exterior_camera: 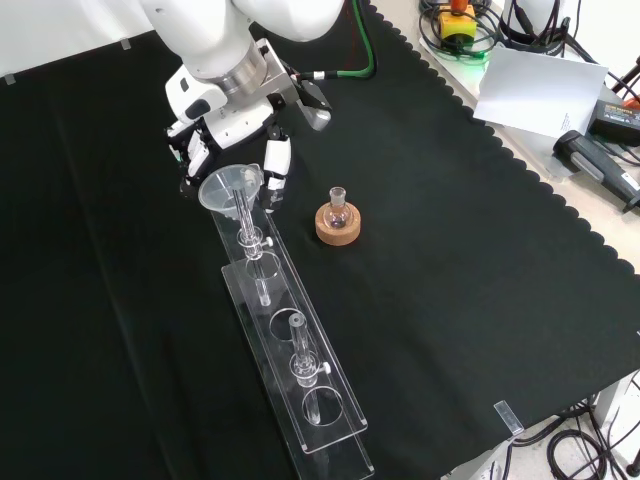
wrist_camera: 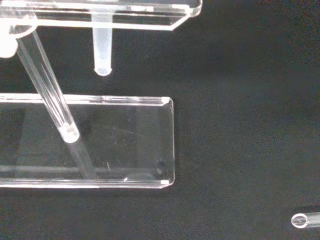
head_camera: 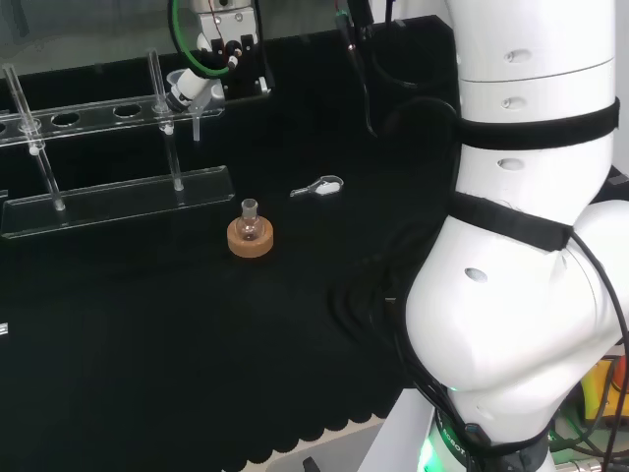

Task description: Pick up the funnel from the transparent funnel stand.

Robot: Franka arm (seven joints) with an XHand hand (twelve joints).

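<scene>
bench is draped in a black cloth with a scalloped edge. past that edge in the front view there's a light tabletop with a white sheet of paper, tangled black cables and a black boxy device.

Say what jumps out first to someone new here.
The hand at the far end of the long clear funnel stand, its fingers around the funnel that sits in the stand's end hole. Next, the small round flask on its cork ring, to the stand's right in the front view.
</scene>
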